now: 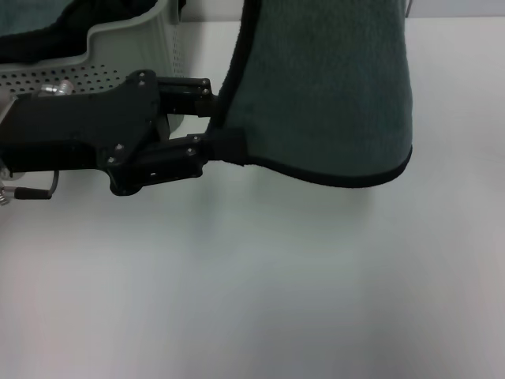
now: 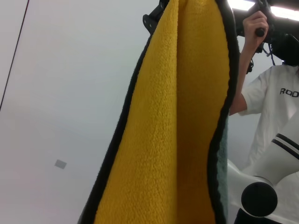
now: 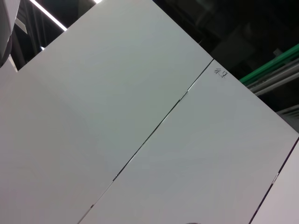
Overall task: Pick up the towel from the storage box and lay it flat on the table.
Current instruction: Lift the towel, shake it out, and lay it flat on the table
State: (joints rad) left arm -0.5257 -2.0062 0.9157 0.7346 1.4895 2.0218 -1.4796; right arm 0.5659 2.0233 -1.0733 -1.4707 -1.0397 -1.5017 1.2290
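Note:
The towel [image 1: 323, 87] hangs down from above the head view's top edge, dark green side facing me, its black bound lower edge just above the table [image 1: 260, 284]. My left gripper [image 1: 215, 120] reaches in from the left and is closing on the towel's lower left edge, beside the storage box [image 1: 126, 47]. In the left wrist view the towel's yellow side [image 2: 173, 130] fills the middle. My right gripper is out of view; the right wrist view shows mostly wall panels.
The storage box stands at the back left with dark cloth [image 1: 47, 43] and a lighter teal cloth [image 1: 20, 16] inside. A person in a white shirt [image 2: 275, 107] stands beyond the towel in the left wrist view.

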